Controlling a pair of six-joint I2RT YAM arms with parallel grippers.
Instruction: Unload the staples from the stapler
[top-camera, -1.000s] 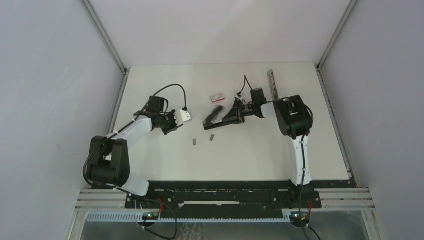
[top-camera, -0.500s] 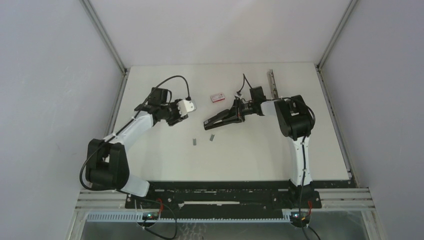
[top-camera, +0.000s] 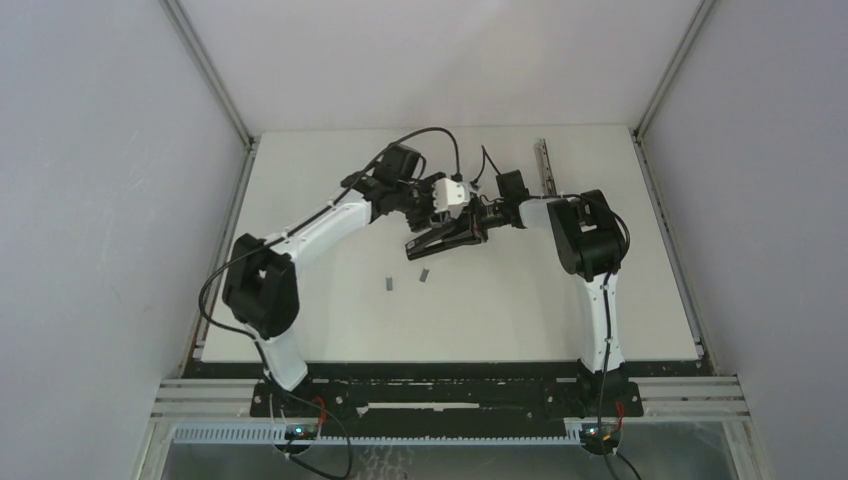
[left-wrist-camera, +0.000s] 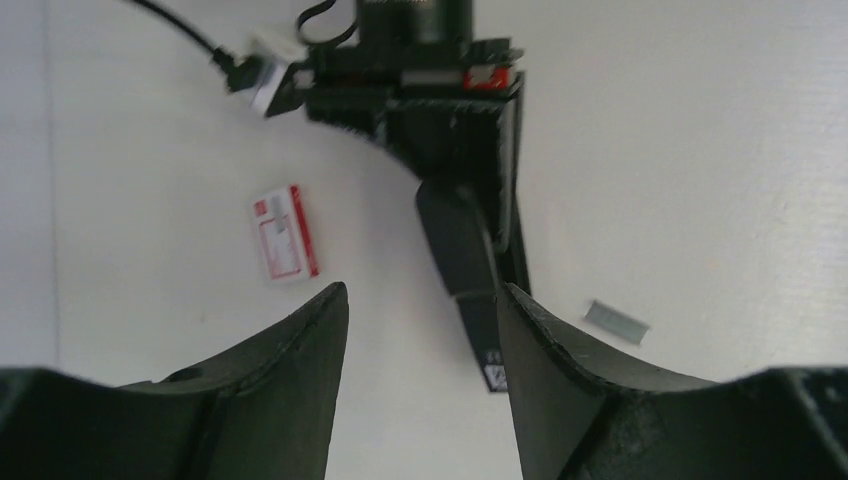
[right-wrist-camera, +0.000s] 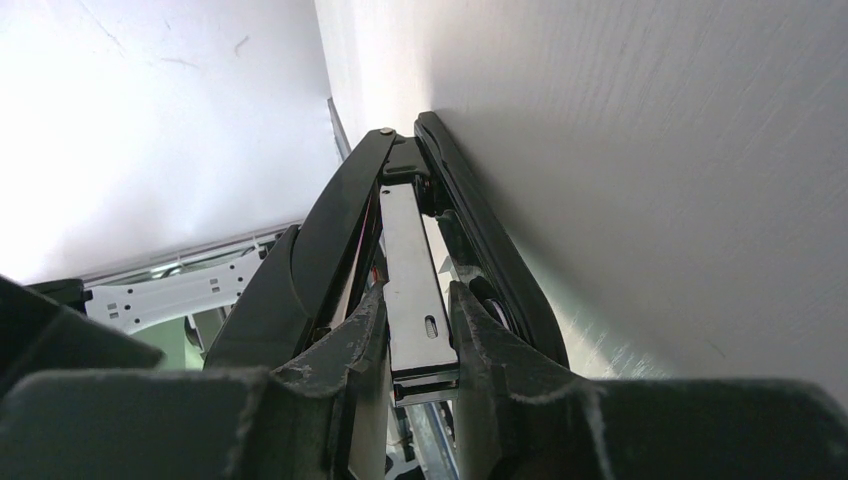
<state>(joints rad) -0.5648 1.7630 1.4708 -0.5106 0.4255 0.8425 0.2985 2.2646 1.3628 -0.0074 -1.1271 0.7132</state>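
My right gripper (right-wrist-camera: 415, 295) grasps the black stapler (top-camera: 435, 242); my left gripper (left-wrist-camera: 420, 300) hangs released above it.

Nearest my bases, a grey strip of staples (top-camera: 388, 284) lies flat on the white table (top-camera: 500, 320), with a second strip (top-camera: 424, 275) just beside it. Both are loose and apart from the stapler, with the second strip close to its hinge. Beyond them the stapler is splayed open. My right fingers (right-wrist-camera: 490, 350) are clenched on the shiny magazine between its top arm and base. My left fingers (left-wrist-camera: 290, 380) stand apart with nothing between them, over the stapler's hinge end. I cannot tell whether the stapler rests on the table. A small red-and-white box (left-wrist-camera: 285, 232) lies near the stapler, not touching it. Farthest off, a thin metal rail (top-camera: 543, 165) lies near the table's far right edge.
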